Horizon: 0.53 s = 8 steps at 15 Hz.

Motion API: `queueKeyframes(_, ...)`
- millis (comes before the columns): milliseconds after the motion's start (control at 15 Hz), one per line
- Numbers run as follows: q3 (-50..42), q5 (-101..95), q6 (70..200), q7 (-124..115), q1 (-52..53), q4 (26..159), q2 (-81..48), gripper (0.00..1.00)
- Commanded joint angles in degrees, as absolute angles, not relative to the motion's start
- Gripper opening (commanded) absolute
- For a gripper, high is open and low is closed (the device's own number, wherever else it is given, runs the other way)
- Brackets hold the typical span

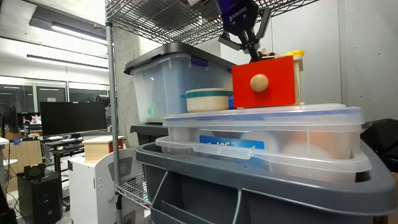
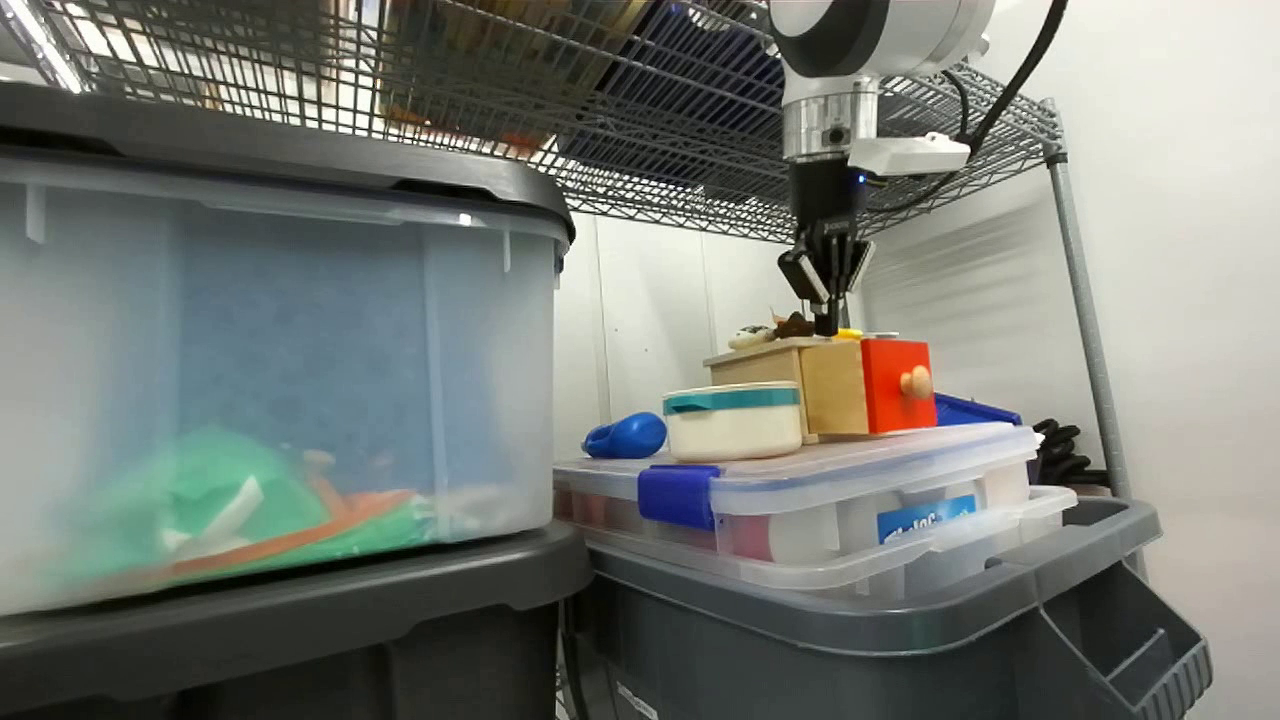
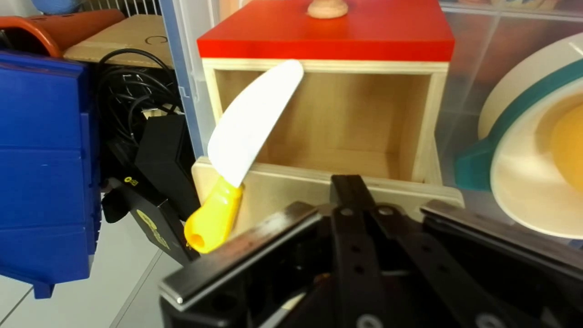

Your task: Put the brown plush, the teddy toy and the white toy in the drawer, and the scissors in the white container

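The red drawer [image 1: 278,88] is pulled out of its pale wooden casing [image 2: 740,368]; the wrist view shows the inside of the drawer [image 3: 344,123] empty. My gripper [image 3: 348,187] is shut with nothing visible between its fingertips, just above the front edge of the casing top; it also shows in both exterior views [image 1: 255,55] [image 2: 827,318]. A brown toy [image 2: 796,326], perhaps the brown plush, and a whitish toy [image 2: 750,337] lie on the casing behind the gripper. The white container [image 2: 735,430] has a teal rim and stands beside the casing. I cannot make out the teddy or scissors.
A toy knife [image 3: 255,123] with a yellow handle lies on the casing, its blade reaching over the drawer. A yellow-orange thing [image 3: 571,141] is in the container. A wire shelf [image 2: 650,130] hangs above. A large clear bin [image 2: 300,380] and a blue bin [image 3: 41,173] stand nearby.
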<state>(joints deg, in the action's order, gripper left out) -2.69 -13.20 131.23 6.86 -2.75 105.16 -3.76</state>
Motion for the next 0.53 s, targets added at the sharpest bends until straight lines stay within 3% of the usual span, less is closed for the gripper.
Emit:
queueKeyframes(0, -2.6, -12.6, 131.3, 8.4, -2.7, 104.0, -3.8, 0.00)
queueKeyframes(200, -2.5, -12.6, 131.0, 8.6, -2.6, 103.5, -3.8, 0.04)
queueKeyframes(267, -2.5, -12.6, 131.0, 8.6, -2.6, 103.4, -3.8, 0.27)
queueKeyframes(467, -2.5, -12.6, 130.9, 8.7, -2.6, 103.1, -3.8, 0.36)
